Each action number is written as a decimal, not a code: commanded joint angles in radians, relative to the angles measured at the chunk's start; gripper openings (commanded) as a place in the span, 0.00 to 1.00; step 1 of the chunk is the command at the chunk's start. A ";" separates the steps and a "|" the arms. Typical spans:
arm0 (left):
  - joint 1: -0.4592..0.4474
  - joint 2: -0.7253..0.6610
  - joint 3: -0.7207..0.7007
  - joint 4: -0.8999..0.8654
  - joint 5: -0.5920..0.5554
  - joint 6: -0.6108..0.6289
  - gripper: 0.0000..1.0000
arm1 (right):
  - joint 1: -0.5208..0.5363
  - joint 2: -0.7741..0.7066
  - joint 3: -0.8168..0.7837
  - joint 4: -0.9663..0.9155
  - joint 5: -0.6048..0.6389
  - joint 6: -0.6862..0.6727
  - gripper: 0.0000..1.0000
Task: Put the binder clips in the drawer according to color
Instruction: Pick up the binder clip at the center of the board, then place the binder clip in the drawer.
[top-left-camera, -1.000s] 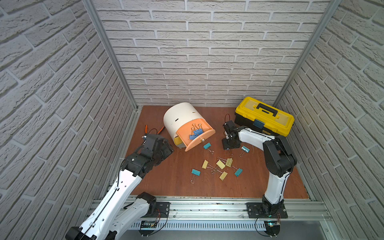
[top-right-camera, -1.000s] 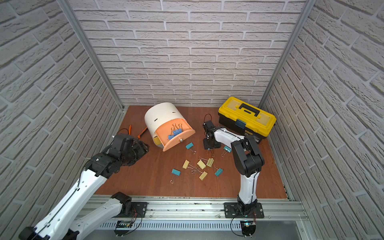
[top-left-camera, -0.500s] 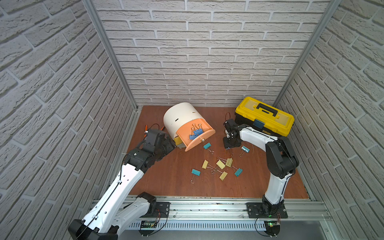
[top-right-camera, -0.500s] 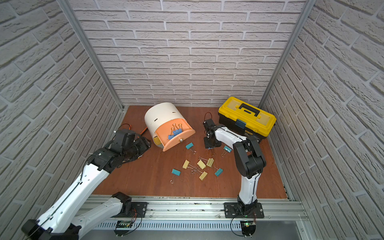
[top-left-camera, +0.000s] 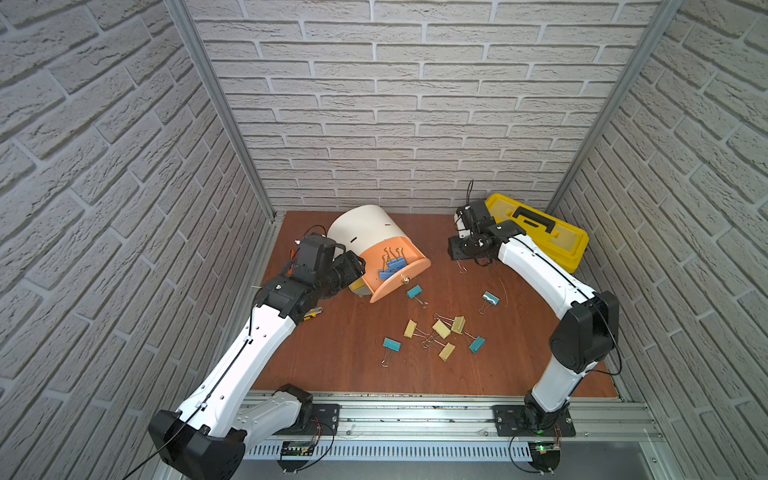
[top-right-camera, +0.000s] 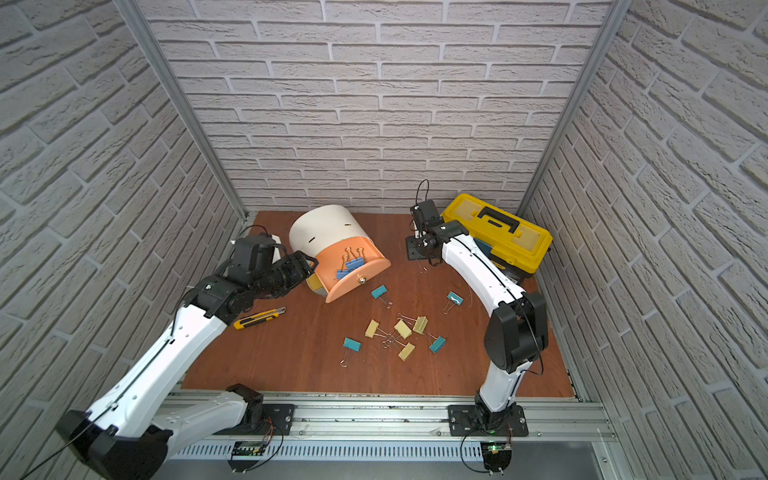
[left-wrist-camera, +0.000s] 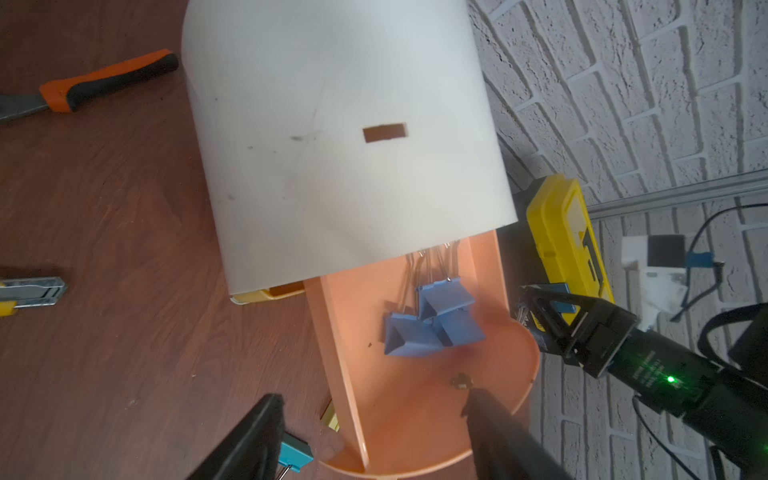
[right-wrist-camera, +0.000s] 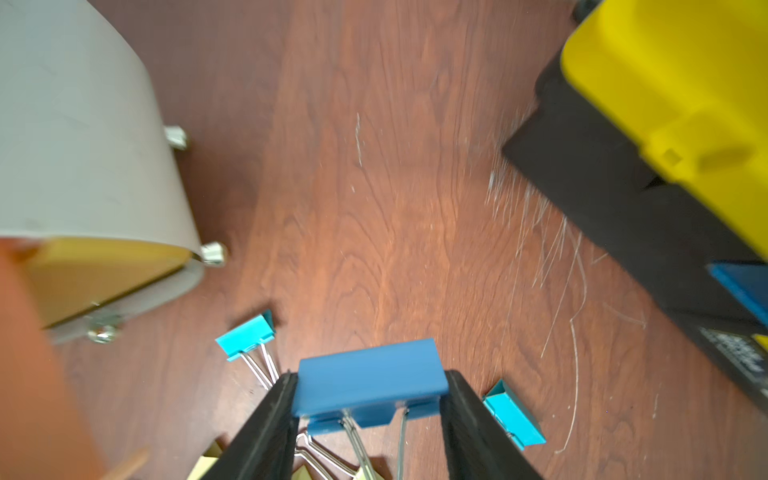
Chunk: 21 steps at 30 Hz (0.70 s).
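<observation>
Currently held blue clip (right-wrist-camera: 370, 384): long axis spans from jaw to jaw, gripped at its two ends. The wire handles hang below the fingers, toward the near side. It is carried above the desk (top-left-camera: 332, 361), between cabinet and toolbox.
Right gripper (right-wrist-camera: 370, 375): jaws closed on the held blue clip.
Left gripper (left-wrist-camera: 374, 397): jaws wide and holding nothing, just beside the peach drawer.
Cabinet (top-left-camera: 365, 228): white drum at the back of the desk, left of centre, with its fronts facing near-right.
Peach drawer (top-left-camera: 399, 274): top tier, pulled out toward the loose clips, brass knob (top-left-camera: 402, 281) on its front.
Stored blue clips (top-left-camera: 390, 266): three inside the peach drawer, handles pointing back into the cabinet.
Teal clips (top-left-camera: 392, 344): four lying singly on the desk, one just in front of the peach drawer.
Pale yellow clips (top-left-camera: 441, 329): four bunched mid-desk, handles tangled.
Obstacles: toolbox (top-left-camera: 540, 232) close behind the right gripper, utility knife (top-right-camera: 259, 318) near the left arm, orange-handled tool (left-wrist-camera: 108, 79) left of the cabinet.
Open room: bare wood between cabinet and toolbox, and along the near edge.
</observation>
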 joint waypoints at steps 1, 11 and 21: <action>-0.004 0.016 0.032 0.081 0.049 0.026 0.74 | 0.010 -0.047 0.084 -0.038 -0.037 -0.014 0.43; -0.007 0.054 0.044 0.152 0.095 0.021 0.74 | 0.090 -0.049 0.289 -0.033 -0.110 0.028 0.43; -0.006 -0.004 -0.002 0.099 0.026 -0.002 0.74 | 0.248 -0.011 0.402 0.045 -0.210 0.096 0.43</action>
